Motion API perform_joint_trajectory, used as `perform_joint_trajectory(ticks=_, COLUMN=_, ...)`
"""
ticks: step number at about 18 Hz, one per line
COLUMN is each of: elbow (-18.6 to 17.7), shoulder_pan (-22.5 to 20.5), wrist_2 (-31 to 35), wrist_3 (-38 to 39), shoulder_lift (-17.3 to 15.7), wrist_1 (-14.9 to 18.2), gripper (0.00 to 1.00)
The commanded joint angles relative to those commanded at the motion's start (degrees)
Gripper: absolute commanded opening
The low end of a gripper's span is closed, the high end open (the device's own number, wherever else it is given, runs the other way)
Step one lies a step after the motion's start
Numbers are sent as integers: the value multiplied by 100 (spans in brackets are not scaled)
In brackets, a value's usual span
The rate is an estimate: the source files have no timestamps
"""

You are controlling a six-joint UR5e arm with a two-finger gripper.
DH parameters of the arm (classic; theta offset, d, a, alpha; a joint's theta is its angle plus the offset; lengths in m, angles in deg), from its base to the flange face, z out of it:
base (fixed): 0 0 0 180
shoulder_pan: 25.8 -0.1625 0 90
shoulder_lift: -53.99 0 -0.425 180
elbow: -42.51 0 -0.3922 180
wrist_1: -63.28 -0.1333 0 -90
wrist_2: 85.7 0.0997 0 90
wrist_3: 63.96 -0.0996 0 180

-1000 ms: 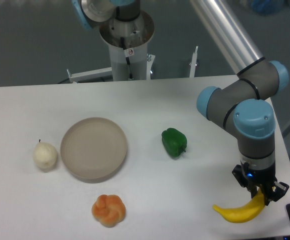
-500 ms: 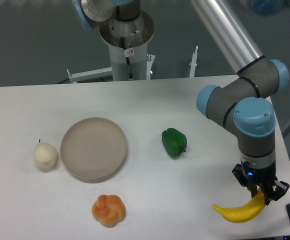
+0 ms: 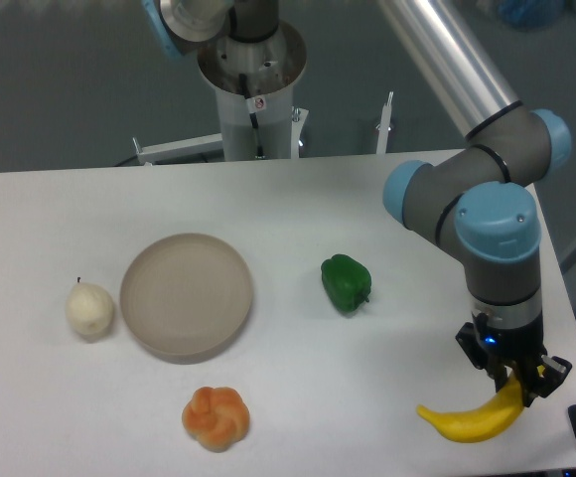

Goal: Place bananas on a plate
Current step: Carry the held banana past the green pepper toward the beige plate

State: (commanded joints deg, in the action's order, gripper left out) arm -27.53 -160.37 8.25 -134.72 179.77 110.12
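Though gripped, bananas [image 3: 462,421] curved, yellow.

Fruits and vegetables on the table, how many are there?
4: pear left of the plate, orange fruit in front of it, green pepper mid-table, banana in the gripper.

White worktop [image 3: 298,199] before a dark grey backdrop.

Worktop: plain matt white surface, evenly lit, soft shadows only; its far edge runs level across the view, its right edge slants toward the near corner. Behind: dull grey-green wall or floor [image 3: 60,79], unfeatured. White metal bracket frame [image 3: 179,149] at the far edge, with an upright white post [image 3: 385,121]. Blurred blue shape [image 3: 531,12] top right, unidentifiable.
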Motion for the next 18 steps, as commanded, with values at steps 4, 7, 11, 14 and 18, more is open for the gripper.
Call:
perform_joint_trajectory(ticks=4, elbow=-237, shoulder_pan=290, wrist_2=9, wrist_3=448, shoulder_lift=-150, wrist_1=9, gripper=23)
perform_joint_trajectory(ticks=7, elbow=-781, shoulder_pan=553, wrist_2=18, wrist_3=975, shoulder_lift=-579, wrist_1=236, gripper=22)
perform_joint_trajectory(ticks=11, elbow=-1669, shoulder_pan=983, wrist_2=-26, wrist_3=1732, shoulder_lift=-1353, wrist_1=833, gripper=22)
perform_joint_trajectory(ticks=14, elbow=-2240, shoulder_pan=1396, wrist_2=-132, wrist_3=2424, shoulder_lift=-1635, wrist_1=1037, gripper=22)
perform_joint_trajectory(ticks=18, elbow=-2838, shoulder_pan=2037, wrist_2=-167, wrist_3=3128, shoulder_lift=-1855, wrist_1=959, gripper=21)
